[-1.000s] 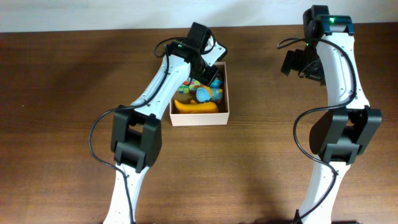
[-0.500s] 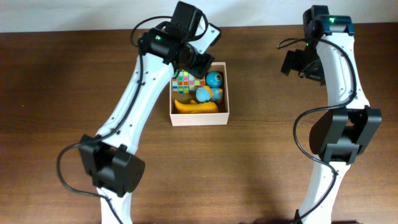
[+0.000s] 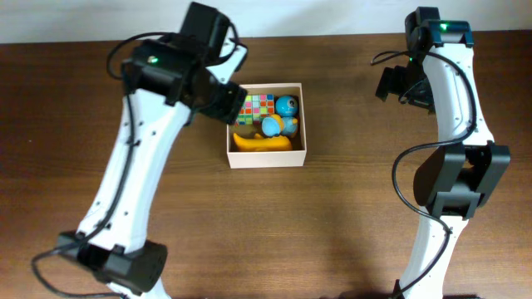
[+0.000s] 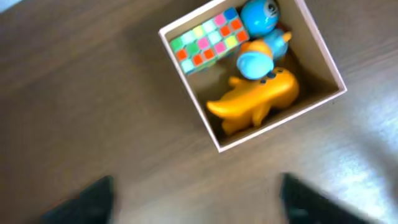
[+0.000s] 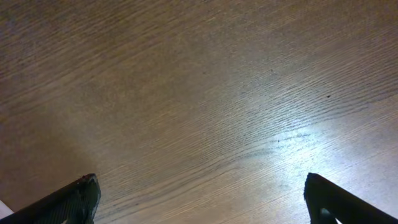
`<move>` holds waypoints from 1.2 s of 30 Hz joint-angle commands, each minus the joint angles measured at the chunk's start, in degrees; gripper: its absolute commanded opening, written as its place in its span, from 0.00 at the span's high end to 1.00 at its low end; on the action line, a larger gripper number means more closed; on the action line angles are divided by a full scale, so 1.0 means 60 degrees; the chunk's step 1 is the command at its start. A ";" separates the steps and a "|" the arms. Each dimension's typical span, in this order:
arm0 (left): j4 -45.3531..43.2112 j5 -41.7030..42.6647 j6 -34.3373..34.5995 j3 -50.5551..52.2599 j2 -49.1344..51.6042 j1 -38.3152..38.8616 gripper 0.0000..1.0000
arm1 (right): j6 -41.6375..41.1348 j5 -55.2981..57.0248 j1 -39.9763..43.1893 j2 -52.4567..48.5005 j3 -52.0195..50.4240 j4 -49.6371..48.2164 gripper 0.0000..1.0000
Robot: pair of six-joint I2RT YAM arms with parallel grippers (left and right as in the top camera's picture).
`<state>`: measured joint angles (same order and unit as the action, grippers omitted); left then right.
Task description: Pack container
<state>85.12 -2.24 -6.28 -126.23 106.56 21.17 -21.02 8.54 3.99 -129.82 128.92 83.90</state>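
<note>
The container (image 3: 266, 158), a shallow white-walled box, stands on the table near the centre. Inside lie a multicoloured cube (image 3: 258, 106), a blue round-headed toy (image 3: 286, 106) and an orange-yellow toy (image 3: 262, 143). My left gripper (image 3: 223, 101) hovers just off the box's left edge, open and empty. In the left wrist view the container (image 4: 283, 119) shows from above with the cube (image 4: 208, 40) and the orange toy (image 4: 255, 99). There the left gripper (image 4: 199, 202) spreads wide over bare wood. My right gripper (image 3: 403, 87) hangs open at the far right; the right wrist view has the gripper (image 5: 202, 199) over bare table.
Brown wooden tabletop (image 3: 349, 216) surrounds the box on all sides. The table's far edge (image 3: 332, 35) runs along the top of the overhead view. The right arm's column (image 3: 453, 174) stands at the right.
My left gripper has opened, lifted out of the box and swung back to the left. The cube it covered now lies uncovered in the box. The right arm has not moved.
</note>
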 commanded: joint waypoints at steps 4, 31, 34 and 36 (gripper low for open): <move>0.0306 -0.0124 0.0117 -0.0113 -0.0251 -0.0127 0.01 | -0.0084 0.0011 0.0029 0.0007 -0.0007 0.0004 0.01; 0.1730 -0.0528 0.0040 -0.0113 -0.0561 -0.0415 0.01 | -0.0084 0.0011 0.0029 0.0011 -0.0007 0.0004 0.01; 0.1137 -0.0368 0.0040 0.0004 -0.1286 -0.0769 0.01 | -0.0084 0.0015 0.0029 0.0007 -0.0007 0.0004 0.01; 0.0539 -0.0222 0.0040 0.0200 -0.1880 -0.1035 0.01 | -0.0084 0.0015 0.0029 0.0007 -0.0007 0.0004 0.01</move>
<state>90.85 -3.86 -6.15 -125.64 103.22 17.32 -21.04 8.54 3.99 -129.82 128.92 83.90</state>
